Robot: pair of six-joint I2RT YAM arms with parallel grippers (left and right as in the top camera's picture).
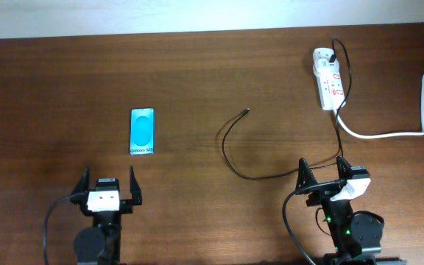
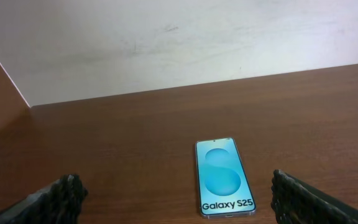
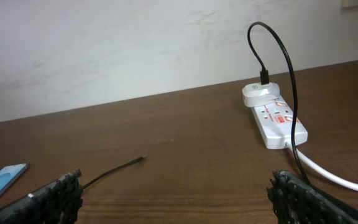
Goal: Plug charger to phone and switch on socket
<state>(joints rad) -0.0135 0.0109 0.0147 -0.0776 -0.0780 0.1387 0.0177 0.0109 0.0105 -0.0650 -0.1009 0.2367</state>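
The phone (image 1: 143,132) lies flat on the wooden table, cyan screen up, its "Galaxy S25" end nearest my left gripper (image 1: 109,182). That gripper is open and empty, a short way in front of the phone (image 2: 222,177). The charger (image 1: 230,151) is a thin black cable running from an adapter in the white socket (image 1: 328,77) at the back right, looping across the table to its free plug tip (image 1: 246,111). My right gripper (image 1: 322,171) is open and empty, with the cable passing just beyond it. In the right wrist view the plug tip (image 3: 141,159) lies ahead on the left and the socket (image 3: 277,119) on the right.
A thick white cord (image 1: 411,110) runs from the socket toward the table's right edge. A pale wall (image 2: 166,43) borders the table's far edge.
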